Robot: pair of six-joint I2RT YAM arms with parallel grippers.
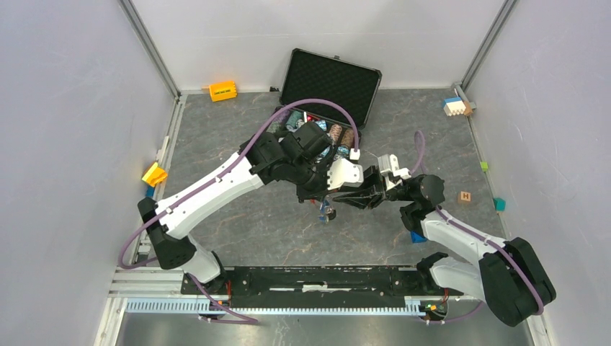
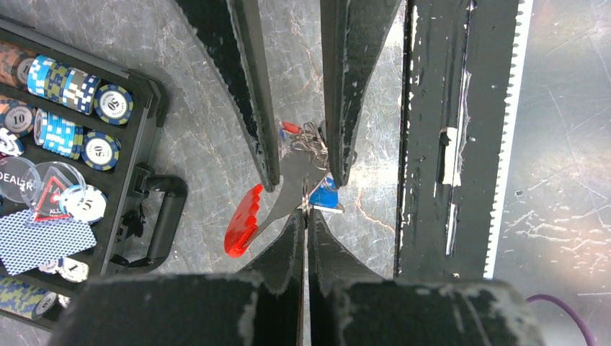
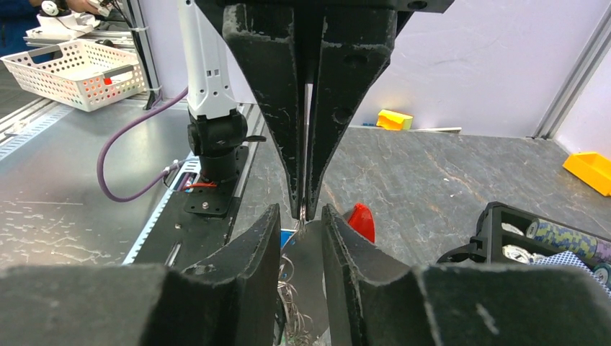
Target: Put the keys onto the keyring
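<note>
Keyring [image 2: 243, 220], red fob just left of frame centre, sits pinched in the closed left end effector [image 2: 304, 216], one blue-capped key [image 2: 328, 196] and one red-capped key [image 2: 290, 127] between the parted fingers of the right end effector [image 3: 301, 222], one chip case [image 2: 155, 101] at left.

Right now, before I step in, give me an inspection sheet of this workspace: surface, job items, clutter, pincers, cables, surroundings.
Surface: grey marbled table; scuffed black rail at the near edge.
Job's things: keyring with red fob, blue-capped key and red-capped key bunched between the pincers; threading cannot be told.
Clutter: open black case of poker chips; coloured blocks near the edges.
Pincers: left pincer shut on the keyring's metal; right pincer open around the bunch.
Cables: purple cable arches over the case; nothing snagged seen.
Surroundings: plain walls; white basket off to one side.
</note>
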